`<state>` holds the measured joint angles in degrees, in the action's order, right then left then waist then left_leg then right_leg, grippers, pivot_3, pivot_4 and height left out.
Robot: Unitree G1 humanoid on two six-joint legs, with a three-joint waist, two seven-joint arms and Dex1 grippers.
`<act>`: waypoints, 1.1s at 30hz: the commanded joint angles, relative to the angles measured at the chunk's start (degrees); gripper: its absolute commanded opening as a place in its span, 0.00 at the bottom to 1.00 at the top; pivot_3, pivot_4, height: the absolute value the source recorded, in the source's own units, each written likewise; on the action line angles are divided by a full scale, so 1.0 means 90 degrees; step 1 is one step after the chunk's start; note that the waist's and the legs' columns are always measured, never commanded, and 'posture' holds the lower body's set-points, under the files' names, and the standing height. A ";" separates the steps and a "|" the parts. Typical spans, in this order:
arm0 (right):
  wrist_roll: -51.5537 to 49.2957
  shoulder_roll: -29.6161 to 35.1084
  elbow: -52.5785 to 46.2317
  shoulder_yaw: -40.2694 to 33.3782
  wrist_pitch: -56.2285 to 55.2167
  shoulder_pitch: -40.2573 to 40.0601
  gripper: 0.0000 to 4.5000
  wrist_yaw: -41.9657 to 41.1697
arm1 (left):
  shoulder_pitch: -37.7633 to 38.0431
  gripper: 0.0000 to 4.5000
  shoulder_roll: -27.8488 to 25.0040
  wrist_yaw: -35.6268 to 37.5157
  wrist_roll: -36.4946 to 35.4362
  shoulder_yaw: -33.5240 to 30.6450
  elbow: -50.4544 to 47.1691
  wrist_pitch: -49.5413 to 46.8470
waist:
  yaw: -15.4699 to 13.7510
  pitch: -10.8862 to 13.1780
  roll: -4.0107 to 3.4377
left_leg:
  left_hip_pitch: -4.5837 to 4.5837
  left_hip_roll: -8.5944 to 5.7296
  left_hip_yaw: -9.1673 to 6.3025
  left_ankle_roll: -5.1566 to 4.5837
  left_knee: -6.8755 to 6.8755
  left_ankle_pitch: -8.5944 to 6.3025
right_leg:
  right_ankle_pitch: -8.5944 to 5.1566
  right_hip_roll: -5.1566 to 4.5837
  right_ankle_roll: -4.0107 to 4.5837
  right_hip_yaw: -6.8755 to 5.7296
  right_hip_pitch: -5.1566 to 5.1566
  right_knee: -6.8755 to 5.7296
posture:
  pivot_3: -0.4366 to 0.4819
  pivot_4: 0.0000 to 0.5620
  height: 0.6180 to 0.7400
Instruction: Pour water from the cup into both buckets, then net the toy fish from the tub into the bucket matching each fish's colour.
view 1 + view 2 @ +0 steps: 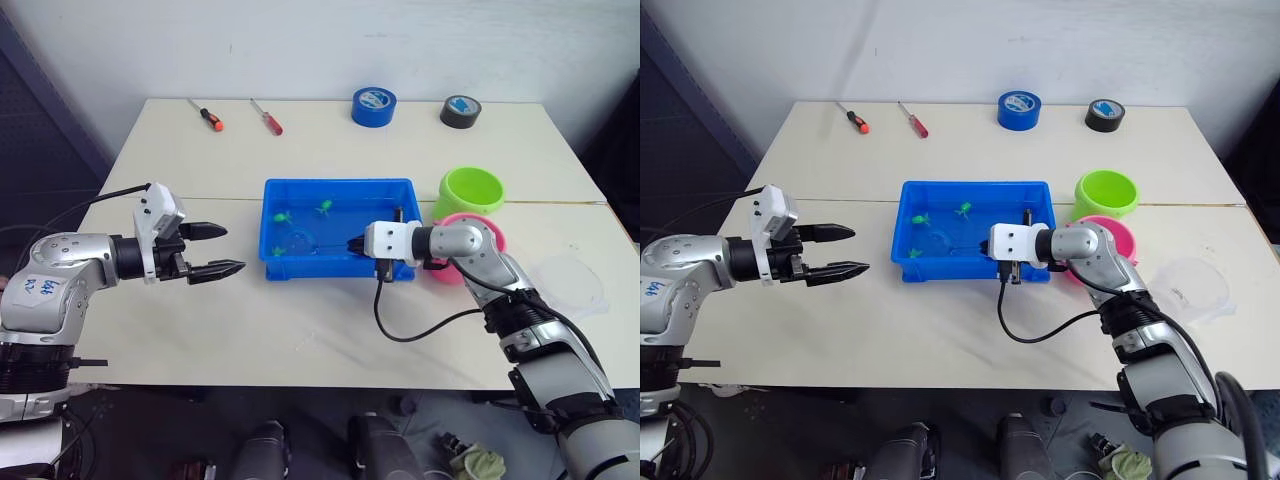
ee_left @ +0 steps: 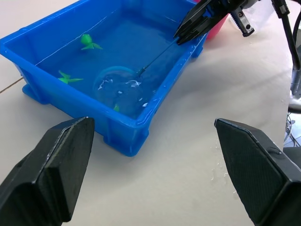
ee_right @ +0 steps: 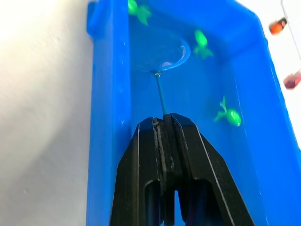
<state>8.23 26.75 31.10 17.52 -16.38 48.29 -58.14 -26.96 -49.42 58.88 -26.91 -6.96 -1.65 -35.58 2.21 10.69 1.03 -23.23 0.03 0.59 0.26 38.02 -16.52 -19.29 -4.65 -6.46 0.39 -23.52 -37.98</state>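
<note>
Right gripper [image 3: 165, 123] clamped on the thin handle of the net [image 3: 162, 50], fingers pressed together over the near right part of the tub [image 1: 338, 188]. Left gripper [image 1: 216, 250] spread wide, empty, hanging above the table [image 1: 300, 330] just left of the tub, fingertips pointing at its left wall. Tub in the middle of the table, holding water; net hoop lying low in it near the front wall, handle slanting up to the clamped fingers. Cup [image 1: 1193, 284] on the table to the right, beyond the right forearm, well apart from the tub. Green bucket [image 1: 471, 191] upright just right of the tub's far corner; pink bucket [image 1: 492, 236] touching its near side, partly hidden behind the right arm. Blue tape [image 1: 373, 106] and black tape [image 1: 461, 111] near the far edge, well apart from each other. Two screwdrivers at the far left edge, orange-handled [image 1: 207, 116] and red-handled [image 1: 267, 118], lying side by side with a gap. Green fish in the water: one [image 1: 283, 215] by the left wall, one [image 1: 325, 207] near the far wall, one [image 1: 279, 251] at the near left corner beside the hoop. Nothing lies inside the mesh.
</note>
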 commanded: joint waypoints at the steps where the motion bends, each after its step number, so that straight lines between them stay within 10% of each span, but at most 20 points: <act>1: -0.0480 -0.0183 -0.0246 -0.0185 0.0517 0.0037 0.00 -0.0268 | -0.0158 0.99 -0.0022 0.0001 -0.0103 -0.0212 -0.0071 0.0085 | -0.0001 0.0000 0.0000 | 0.0000 0.0000 0.0000 0.0000 0.0000 0.0000 | 0.0000 0.0000 0.0000 0.0000 0.0000 0.0000 | 0.48 0.27 1.00; 15: -0.0929 -0.0253 0.0200 -0.0532 0.1869 0.0616 0.00 -0.0599 | -0.0221 0.99 0.0060 -0.0070 -0.0053 -0.0215 0.0109 0.0269 | 0.0053 0.0000 0.0000 | 0.0000 0.0000 -0.0003 0.0002 -0.0001 0.0000 | 0.0000 -0.0002 0.0000 -0.0001 0.0000 0.0000 | 0.48 0.27 1.00; 33: -0.0022 -0.0099 0.0710 0.0112 -0.0235 0.0690 0.00 -0.0651 | -0.0152 0.99 0.0022 0.0039 -0.0054 -0.0259 0.0059 0.0317 | 0.0110 0.0000 0.0000 | -0.0001 0.0001 -0.0001 0.0003 -0.0003 -0.0001 | 0.0000 0.0000 0.0000 -0.0001 -0.0001 0.0000 | 0.48 0.27 1.00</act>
<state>8.97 26.28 38.49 18.28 -17.51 53.77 -63.41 -28.35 -48.18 58.53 -26.88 -7.97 0.41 -33.60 3.20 10.69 1.03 -23.23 0.04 0.58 0.29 38.00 -16.53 -19.29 -4.65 -6.46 0.39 -23.54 -37.98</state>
